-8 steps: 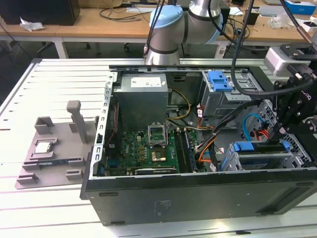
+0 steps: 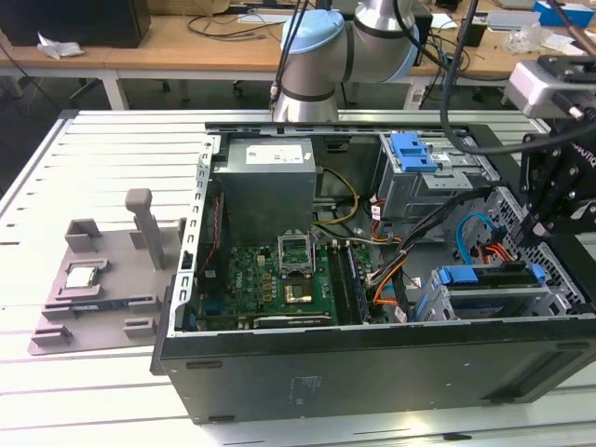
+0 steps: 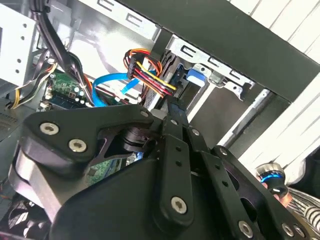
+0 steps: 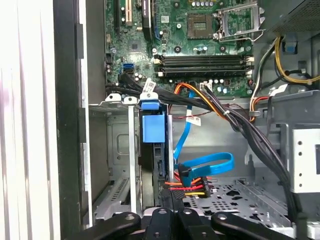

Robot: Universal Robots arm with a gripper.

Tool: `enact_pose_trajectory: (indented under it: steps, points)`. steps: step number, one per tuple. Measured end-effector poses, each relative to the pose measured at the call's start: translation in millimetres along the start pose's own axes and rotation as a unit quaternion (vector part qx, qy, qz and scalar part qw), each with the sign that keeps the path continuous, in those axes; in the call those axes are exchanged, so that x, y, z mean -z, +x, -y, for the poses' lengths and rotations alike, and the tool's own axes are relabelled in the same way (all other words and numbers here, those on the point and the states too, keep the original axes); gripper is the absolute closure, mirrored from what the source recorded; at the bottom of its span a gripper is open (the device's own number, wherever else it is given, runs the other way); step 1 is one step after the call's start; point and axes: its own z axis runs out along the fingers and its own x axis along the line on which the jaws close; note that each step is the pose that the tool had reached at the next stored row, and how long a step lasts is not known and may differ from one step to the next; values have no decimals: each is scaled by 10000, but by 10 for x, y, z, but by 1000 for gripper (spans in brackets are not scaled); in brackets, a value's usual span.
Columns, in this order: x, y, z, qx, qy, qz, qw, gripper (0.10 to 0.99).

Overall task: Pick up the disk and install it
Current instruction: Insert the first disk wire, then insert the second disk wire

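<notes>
**Computer case** [image 2: 372, 372]: black tower, side panel off, lying open on the slatted table [image 2: 56, 177]. Holds the green motherboard [image 2: 270, 279], the grey power supply [image 2: 270, 177] and, toward the exterior view's right, two metal drive cages.

**Disk** [image 4: 150, 170]: seated on edge in the lower drive cage [image 2: 484, 303], next to the case's near wall. Seen edge-on in the first wrist view, dark, with a blue plastic tab [image 4: 152, 125] at its motherboard-side end. Label face not visible.

**Gripper** [image 4: 172, 196]: black, lowered into the case at the exterior view's right, just at the disk's cable-side end. Jaws drawn close together, nothing visible between them (contact with the disk itself impossible to judge from these angles).

**Cabling**: flat blue data cable [image 4: 210, 165] looping across the case floor beside the cage. Connector with red, yellow and orange wires [image 4: 192, 187] just beside the gripper tips.

**Upper cage** [image 2: 414, 154]: grey metal with a blue latch, set next to the power supply.

**Grey fixture tray** [image 2: 102, 279]: outside the case at the exterior view's left, carrying a small square silver chip [image 2: 81, 277].
</notes>
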Motion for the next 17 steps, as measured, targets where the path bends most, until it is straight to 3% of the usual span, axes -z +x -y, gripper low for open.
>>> enact_pose_trajectory:
  steps: [3, 17]
  points:
    - [32, 1, -1, 0, 0, 2, 10000, 984]
    - [38, 1, -1, 0, 0, 0, 10000, 984]
